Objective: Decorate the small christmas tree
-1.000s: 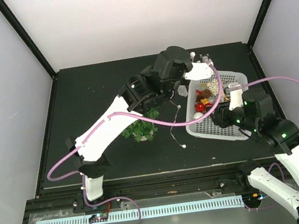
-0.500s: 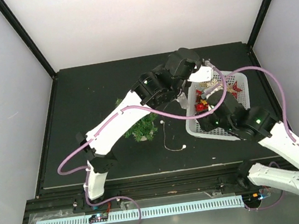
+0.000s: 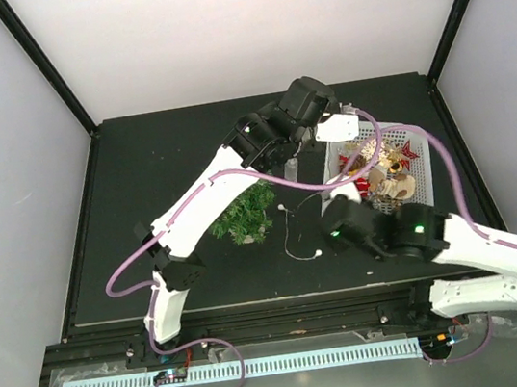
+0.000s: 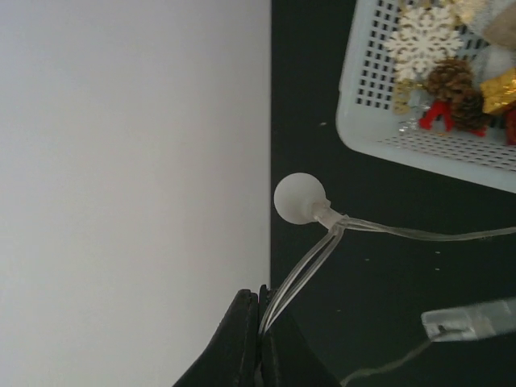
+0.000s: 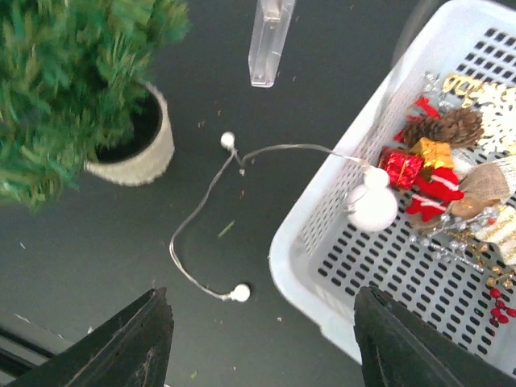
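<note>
Left wrist: the light string [image 4: 300,198] is clamped in the left gripper [image 4: 260,326]. The right gripper [image 5: 260,300] is spread, empty. The small christmas tree [image 5: 64,81] is judged undecorated yet.

Blk table [image 3: 139,172]: tree [image 3: 243,217], basket [image 5: 318,211], lights [image 5: 239,292]

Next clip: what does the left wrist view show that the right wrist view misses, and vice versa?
Only left wrist: the left gripper shut on the clear wire of the light string, one bulb just beyond it, a white wall alongside. Only right wrist: the small christmas tree in its pot, the right gripper open above the table, wire looped there with two small bulbs. Both: the white basket of ornaments, a pine cone, a clear plastic case.
</note>
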Tool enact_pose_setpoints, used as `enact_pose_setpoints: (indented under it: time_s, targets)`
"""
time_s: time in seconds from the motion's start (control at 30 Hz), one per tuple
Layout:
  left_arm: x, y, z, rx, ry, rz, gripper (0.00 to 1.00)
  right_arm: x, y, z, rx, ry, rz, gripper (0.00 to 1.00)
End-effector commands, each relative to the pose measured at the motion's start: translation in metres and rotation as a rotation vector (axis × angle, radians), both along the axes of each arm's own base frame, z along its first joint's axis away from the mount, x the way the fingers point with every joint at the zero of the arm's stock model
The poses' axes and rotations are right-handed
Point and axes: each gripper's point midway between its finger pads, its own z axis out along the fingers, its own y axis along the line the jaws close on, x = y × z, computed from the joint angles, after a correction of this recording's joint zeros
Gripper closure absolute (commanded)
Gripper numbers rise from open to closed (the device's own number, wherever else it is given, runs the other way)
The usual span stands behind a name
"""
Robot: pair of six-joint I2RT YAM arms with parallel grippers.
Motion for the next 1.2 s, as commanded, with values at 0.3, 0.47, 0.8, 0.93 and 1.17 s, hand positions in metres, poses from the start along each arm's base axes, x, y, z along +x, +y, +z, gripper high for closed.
enact_pose_setpoints:
  time_s: [0.3,0.47,0.8,0.93,1.17]
  targets:
    - [-0.012,0.003,-0.032,-0.107,0.299,-0.064,0.98,0.002,0.001,-0.005,0.112,-0.067,-0.263,0.32]
    - [-0.015,0.006,-0.016,-0.193,0.328,-0.074,0.99,0.002,-0.010,0.003,0.309,-0.102,-0.286,0.31]
    - [-0.004,0.020,0.033,-0.315,0.212,-0.036,0.98,0.011,-0.002,-0.018,0.299,-0.050,-0.267,0.31]
    - [0.000,0.027,0.059,-0.351,0.131,-0.024,0.98,0.017,0.015,-0.026,0.291,-0.029,-0.243,0.31]
    - [0.000,0.037,0.089,-0.382,0.033,-0.019,0.99,0.028,0.043,-0.039,0.275,-0.009,-0.204,0.30]
